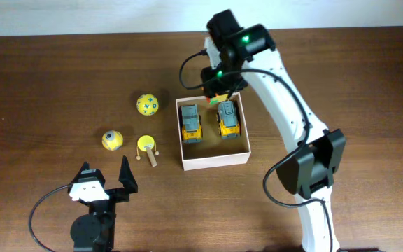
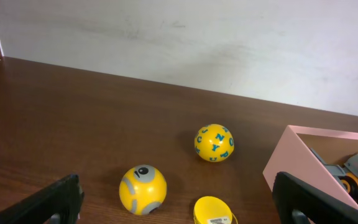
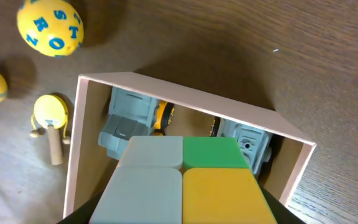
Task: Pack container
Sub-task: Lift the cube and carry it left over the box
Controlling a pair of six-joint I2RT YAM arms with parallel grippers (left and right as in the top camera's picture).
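On the dark wooden table (image 1: 47, 84) the container (image 1: 214, 160) sits with its far edge beneath the right gripper (image 1: 220, 91), which grips a grey, green and yellow block (image 3: 185, 180) above it, while the left gripper (image 1: 105, 173), spread wide, stands well apart.

From where I stand, there is one square cardboard container (image 1: 215, 159) on the table (image 1: 47, 84). In it I count two yellow-and-grey toy trucks, a left truck (image 1: 190, 122) and a right truck (image 1: 229, 119). To the left on the wood lie two yellow balls, the far ball (image 1: 147, 104) with blue letters and the near ball (image 1: 112, 140) with a grey eye patch. There is one small wooden toy (image 1: 147, 148) with a yellow head, and one block (image 3: 185, 180) of grey, green and yellow squares.
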